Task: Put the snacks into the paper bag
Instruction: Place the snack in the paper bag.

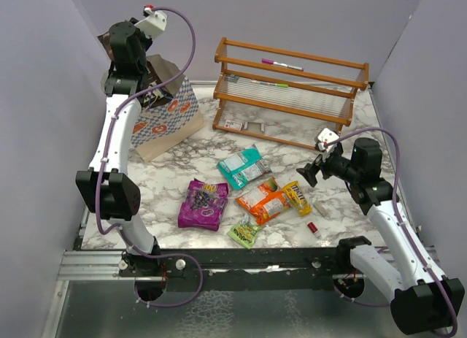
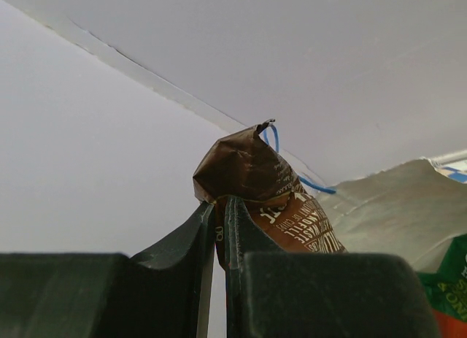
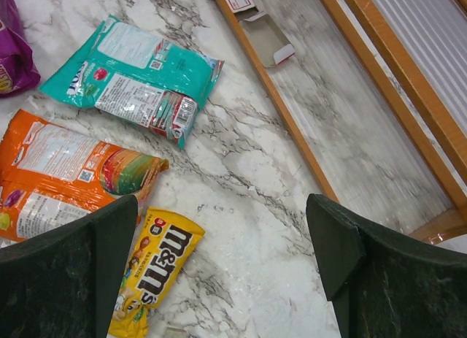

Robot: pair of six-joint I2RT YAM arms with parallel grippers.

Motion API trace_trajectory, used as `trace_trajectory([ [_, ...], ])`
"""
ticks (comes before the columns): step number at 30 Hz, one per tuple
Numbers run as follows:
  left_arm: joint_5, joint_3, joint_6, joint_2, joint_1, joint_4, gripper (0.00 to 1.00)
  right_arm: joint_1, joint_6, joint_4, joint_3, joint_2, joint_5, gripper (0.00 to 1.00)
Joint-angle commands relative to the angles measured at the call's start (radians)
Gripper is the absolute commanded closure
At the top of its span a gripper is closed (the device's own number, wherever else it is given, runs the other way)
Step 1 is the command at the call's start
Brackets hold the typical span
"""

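Observation:
My left gripper (image 2: 219, 206) is shut on the crumpled top of a brown snack packet (image 2: 255, 170). It holds the packet at the mouth of the checked paper bag (image 1: 175, 119), at the back left. Behind the packet show the bag's cream inside (image 2: 379, 206) and a blue cord handle (image 2: 314, 185). A green packet (image 2: 446, 276) lies in the bag. My right gripper (image 1: 314, 170) hangs open over the table, right of the yellow packet (image 3: 153, 276). On the marble lie teal (image 1: 244, 166), purple (image 1: 203, 204), orange (image 1: 263, 201), yellow (image 1: 297, 198) and small light-green (image 1: 245, 232) packets.
A wooden rack (image 1: 292, 90) stands across the back right, its lower rail (image 3: 292, 126) just beyond my right gripper. A tiny red cylinder (image 1: 312, 227) and a small beige stick (image 1: 319, 204) lie right of the yellow packet. Grey walls close in on three sides.

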Motion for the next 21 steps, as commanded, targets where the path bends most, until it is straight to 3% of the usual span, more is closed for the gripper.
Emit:
trace_trajectory([
  [1,0.002,-0.005,0.016,-0.026,0.004,0.021,1.0,-0.006,-0.012,-0.014,0.001,-0.001,-0.022,0.01],
  [10,-0.046,0.113,-0.016,0.05,0.004,0.023,1.0,-0.006,-0.013,-0.012,-0.003,0.003,-0.019,0.01],
  [21,-0.118,0.115,-0.026,0.062,0.004,0.116,1.0,-0.006,-0.015,-0.013,-0.004,0.002,-0.018,0.01],
])
